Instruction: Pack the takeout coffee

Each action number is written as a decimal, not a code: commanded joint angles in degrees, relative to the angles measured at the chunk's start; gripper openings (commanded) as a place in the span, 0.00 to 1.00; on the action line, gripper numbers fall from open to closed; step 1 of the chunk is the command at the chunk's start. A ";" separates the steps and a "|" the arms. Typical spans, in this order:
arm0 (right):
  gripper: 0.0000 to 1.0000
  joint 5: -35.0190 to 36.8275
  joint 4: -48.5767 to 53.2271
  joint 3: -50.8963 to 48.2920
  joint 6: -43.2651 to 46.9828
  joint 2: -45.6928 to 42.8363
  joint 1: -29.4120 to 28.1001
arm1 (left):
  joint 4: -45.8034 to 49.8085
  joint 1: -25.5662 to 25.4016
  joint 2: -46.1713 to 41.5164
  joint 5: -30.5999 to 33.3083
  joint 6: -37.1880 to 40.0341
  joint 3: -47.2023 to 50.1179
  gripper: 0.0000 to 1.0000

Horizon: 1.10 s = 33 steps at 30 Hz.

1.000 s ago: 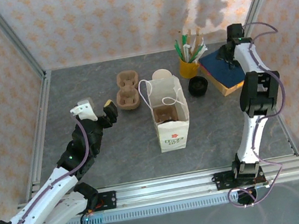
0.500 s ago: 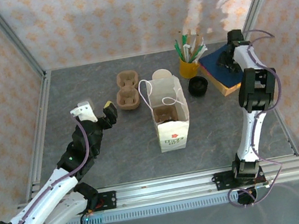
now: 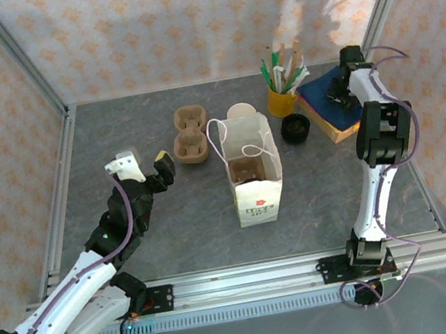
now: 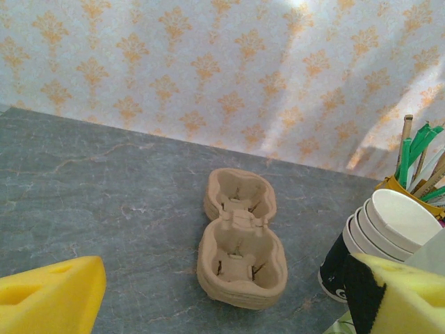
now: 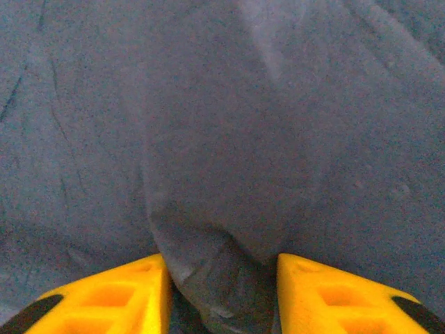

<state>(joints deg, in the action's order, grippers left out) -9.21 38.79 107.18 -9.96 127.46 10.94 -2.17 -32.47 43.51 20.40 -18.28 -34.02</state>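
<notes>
The takeout coffee [image 3: 295,128] stands right of the paper bag [image 3: 253,181] and shows from above as a round black lid. My right gripper [image 3: 338,94] is down on the blue napkin stack [image 3: 327,115] at the back right. In the right wrist view its yellow fingers [image 5: 104,299] pinch a raised fold of the blue napkin [image 5: 222,209] between them. My left gripper [image 3: 145,164] hovers open on the left, pointing at the brown pulp cup carriers [image 4: 240,243]. Nothing is between its yellow pads [image 4: 49,299].
The open paper bag stands upright mid-table with a brown carrier inside. A stack of lidless white cups [image 4: 389,229] stands behind it. A yellow cup of sticks and straws [image 3: 282,97] stands next to the napkins. Metal frame rails [image 3: 51,213] border the table.
My right gripper has settled lower onto the napkin stack and its fingers have drawn together on a fold. The left arm has not moved.
</notes>
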 commanded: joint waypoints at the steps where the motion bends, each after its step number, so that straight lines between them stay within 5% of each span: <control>1: 0.38 -1.34 -0.82 -1.01 0.37 -1.13 0.10 | 0.57 0.38 -0.35 0.08 0.27 -0.53 0.90; 16: 0.20 -14.67 -6.97 -4.43 -3.63 -7.92 3.67 | 2.18 0.39 -1.56 0.34 -0.34 -0.70 0.90; 33: 0.05 -17.37 -7.76 -5.48 -4.96 -17.79 4.52 | 3.41 0.39 -2.64 -0.11 -1.23 -1.31 0.90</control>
<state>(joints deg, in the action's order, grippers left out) -25.67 32.01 101.82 -14.20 114.91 15.05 0.25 -32.49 41.93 20.21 -18.59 -34.02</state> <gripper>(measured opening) 0.057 0.899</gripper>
